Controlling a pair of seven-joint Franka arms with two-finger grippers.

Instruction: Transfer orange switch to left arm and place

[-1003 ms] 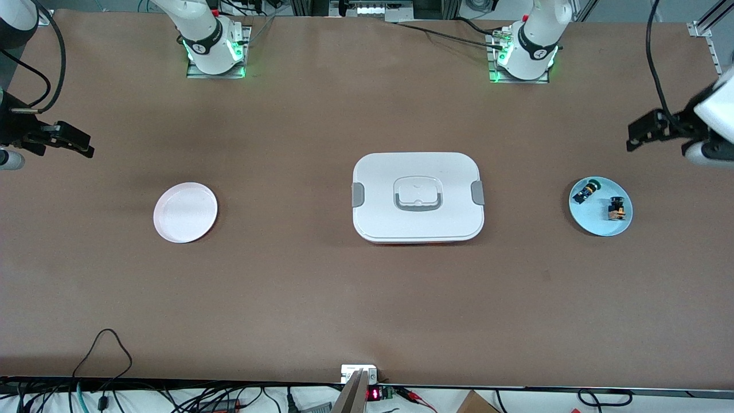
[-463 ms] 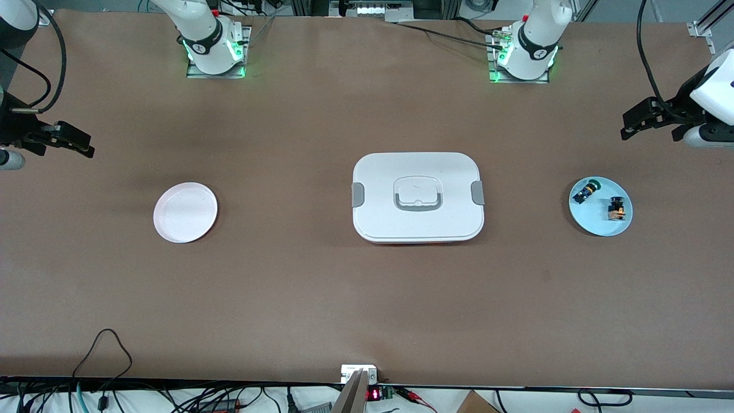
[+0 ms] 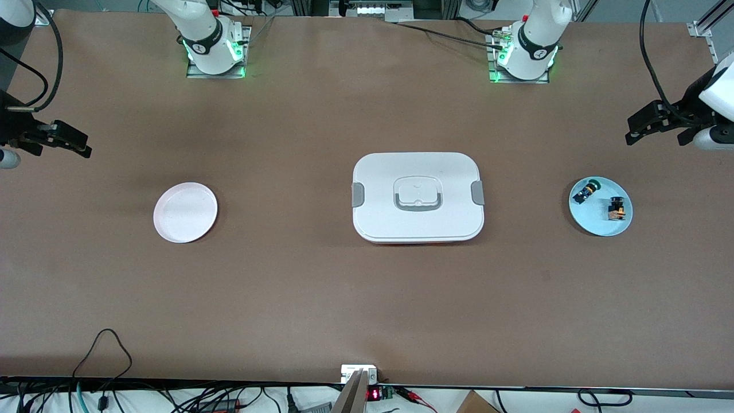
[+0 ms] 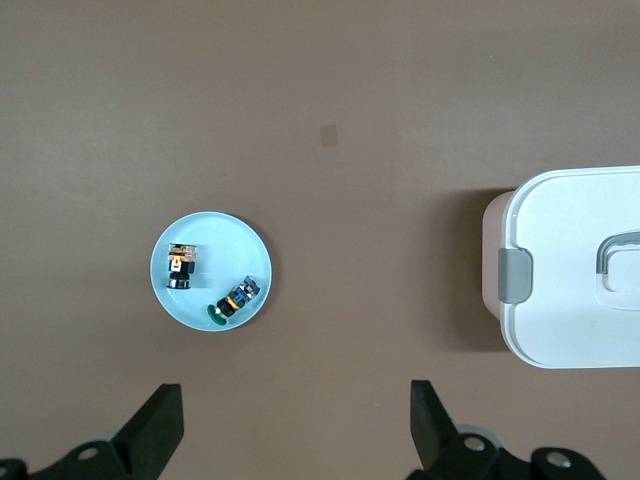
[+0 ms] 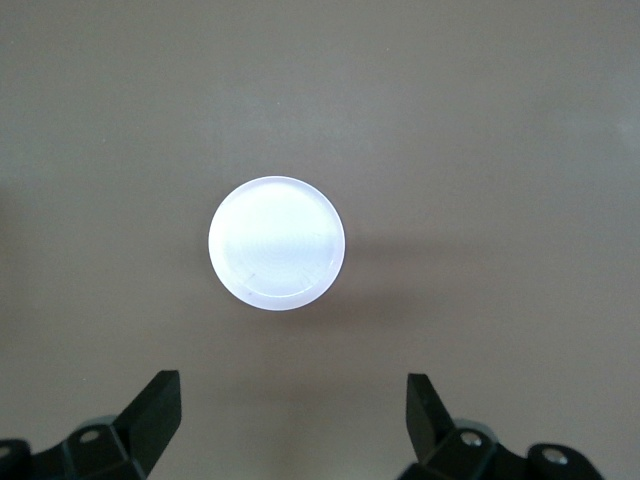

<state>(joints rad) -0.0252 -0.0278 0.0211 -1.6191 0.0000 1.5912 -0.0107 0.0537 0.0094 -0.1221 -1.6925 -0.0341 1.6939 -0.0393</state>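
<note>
Left wrist view showed the left gripper [image 4: 290,425] spread open high over bare table, the tiny orange-capped black switch [image 4: 180,266] on a pale blue plate [image 4: 255,245] near it, beside a green-capped switch [image 4: 231,301]. The right gripper [image 5: 290,420], open, waited over table near a round white plate [image 5: 277,243]. Grabbing the green one was the likely slip; a carry could also clip the large white plastic box [image 4: 580,265].

Brown table [image 3: 298,298], cables [image 3: 103,367] below.

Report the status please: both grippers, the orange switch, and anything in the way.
Left gripper open, up at its table end. Right gripper open, waiting at its end. Orange switch untouched on blue plate. Box mid-table, between blue plate and pink plate.
</note>
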